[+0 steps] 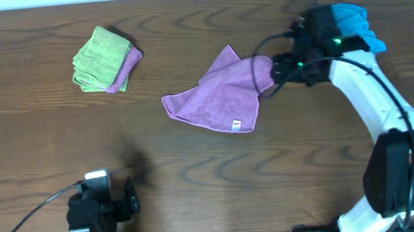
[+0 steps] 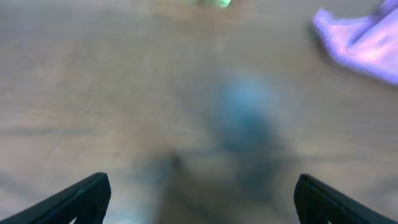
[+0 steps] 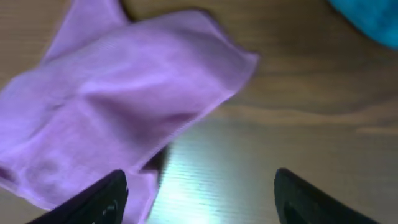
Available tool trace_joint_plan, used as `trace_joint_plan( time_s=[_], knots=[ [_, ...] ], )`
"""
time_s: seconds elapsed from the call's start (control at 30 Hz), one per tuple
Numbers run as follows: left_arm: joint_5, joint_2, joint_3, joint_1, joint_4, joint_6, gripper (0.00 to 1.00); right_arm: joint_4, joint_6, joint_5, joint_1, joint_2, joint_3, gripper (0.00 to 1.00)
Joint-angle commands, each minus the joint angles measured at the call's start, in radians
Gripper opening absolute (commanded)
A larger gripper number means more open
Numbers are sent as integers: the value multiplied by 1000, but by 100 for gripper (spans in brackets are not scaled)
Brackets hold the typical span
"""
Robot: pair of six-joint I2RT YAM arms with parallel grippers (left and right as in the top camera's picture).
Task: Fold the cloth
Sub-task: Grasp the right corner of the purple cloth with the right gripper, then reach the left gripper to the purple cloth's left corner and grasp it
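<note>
Right gripper [image 1: 273, 73]: jaws stand wide apart and hold nothing. In the wrist view both dark fingers [image 3: 102, 199] show at the near edge of the frame, well separated, with bare table [image 1: 42, 147] between them.

Purple cloth [image 1: 217, 100]: lies unfolded and rumpled near the table's middle, slightly right of centre. Its right edge is bunched up directly under the right gripper, and the rest spreads left and nearward from there. A far corner points away from the robot. A small white label [image 1: 234, 125] sits at the near right corner. In the wrist view the cloth reaches the left finger, and the right finger is over bare wood.

Right arm: stretched from its base at the near right, forward and leftward, with the wrist angled down at the cloth's right edge.

Left gripper [image 2: 202, 202]: jaws wide, empty, moving low at the near left, well apart from the cloth. Its wrist view is blurred.

Also present: a folded green and purple stack [image 1: 102, 59] at the far left, and a blue cloth [image 1: 354, 22] at the far right, just behind the right wrist.
</note>
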Motion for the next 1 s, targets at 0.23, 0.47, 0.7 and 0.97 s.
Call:
trace_joint_plan(
  time_s=[0.23, 0.47, 0.7, 0.97],
  knots=[
    [309, 180, 48, -5, 376, -238, 95, 204, 27, -159, -116, 65, -111, 67],
    [416, 559, 307, -5, 379, -256, 96, 283, 66, -189, -116, 150, -111, 66],
    [724, 905, 570, -5, 387, -265, 95, 357, 154, -238, -116, 212, -111, 62],
    [758, 1102, 586, -5, 423, -534, 95, 460, 250, -257, -116, 229, -111, 55]
  ],
)
